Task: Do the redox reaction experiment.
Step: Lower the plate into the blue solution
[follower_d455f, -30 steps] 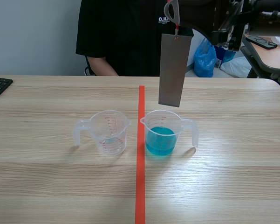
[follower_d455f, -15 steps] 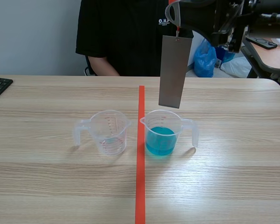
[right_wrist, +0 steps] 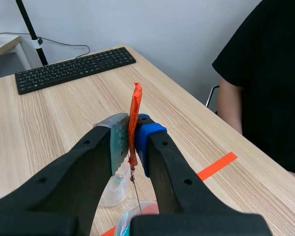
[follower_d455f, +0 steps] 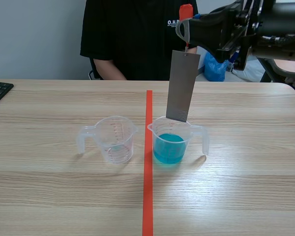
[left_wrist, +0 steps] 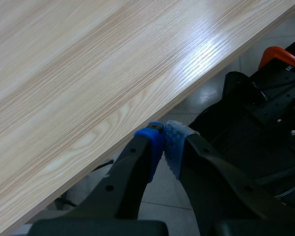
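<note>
Left end effector (left_wrist: 164,142): mine, pads pressed together on nothing, hanging past the tabletop (left_wrist: 88,73) edge.
Blue cup (follower_d455f: 172,140): stands on the tabletop just right of the red tape line (follower_d455f: 147,187), with blue liquid inside.
Clear cup (follower_d455f: 115,139): left of the blue cup, across the tape line.
Metal plate (follower_d455f: 182,86): hangs upright over the blue cup, lower edge at its rim.
Right end effector (follower_d455f: 185,27): mine, above the blue cup, pinching the plate's orange tab (follower_d455f: 185,11).
Person (follower_d455f: 132,39): seated beyond the blue cup.

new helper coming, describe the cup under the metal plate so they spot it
Find the table's orange-red tape line. Two clear cups flank it; the right cup sits under the hanging metal plate. Its bright blue liquid sets it apart.
</note>
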### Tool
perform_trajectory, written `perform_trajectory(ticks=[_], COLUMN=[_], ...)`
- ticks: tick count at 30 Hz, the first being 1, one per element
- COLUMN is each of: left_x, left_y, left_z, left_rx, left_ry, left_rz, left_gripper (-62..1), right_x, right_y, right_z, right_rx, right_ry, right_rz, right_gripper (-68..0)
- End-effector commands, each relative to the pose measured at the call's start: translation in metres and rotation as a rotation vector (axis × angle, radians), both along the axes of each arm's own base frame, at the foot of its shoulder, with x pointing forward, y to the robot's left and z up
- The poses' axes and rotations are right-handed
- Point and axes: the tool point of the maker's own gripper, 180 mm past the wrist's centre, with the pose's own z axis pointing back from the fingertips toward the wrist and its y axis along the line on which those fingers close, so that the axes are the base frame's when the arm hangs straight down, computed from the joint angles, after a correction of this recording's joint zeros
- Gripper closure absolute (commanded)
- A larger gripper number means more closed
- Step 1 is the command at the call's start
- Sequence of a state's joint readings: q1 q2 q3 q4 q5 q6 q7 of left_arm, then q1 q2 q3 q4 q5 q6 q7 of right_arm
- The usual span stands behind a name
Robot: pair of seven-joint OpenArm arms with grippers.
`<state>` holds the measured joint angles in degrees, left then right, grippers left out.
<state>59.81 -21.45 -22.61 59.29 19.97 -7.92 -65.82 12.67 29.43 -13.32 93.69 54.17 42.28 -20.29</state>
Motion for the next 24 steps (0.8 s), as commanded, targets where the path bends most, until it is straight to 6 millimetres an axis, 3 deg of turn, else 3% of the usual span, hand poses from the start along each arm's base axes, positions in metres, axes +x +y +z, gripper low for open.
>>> perform_trajectory(ticks=[1, 10, 24], left_x=[0.004, 0.004, 0.004], left_y=[0.003, 0.003, 0.003], left_z=[0.005, 0.005, 0.005], left_rx=[0.002, 0.002, 0.002], left_ry=[-0.020, -0.019, -0.019], left_rz=[-0.004, -0.004, -0.004], left_gripper=[-3.9, -3.9, -3.9], right_x=[0.003, 0.006, 0.010], right_y=[0.003, 0.017, 0.022], right_z=[0.011, -0.018, -0.069], right_rx=[0.030, 0.018, -0.013], right_ry=[-0.032, 0.004, 0.066], right_rz=[0.006, 0.010, 0.003], right_gripper=[-1.7, -1.5, -1.5])
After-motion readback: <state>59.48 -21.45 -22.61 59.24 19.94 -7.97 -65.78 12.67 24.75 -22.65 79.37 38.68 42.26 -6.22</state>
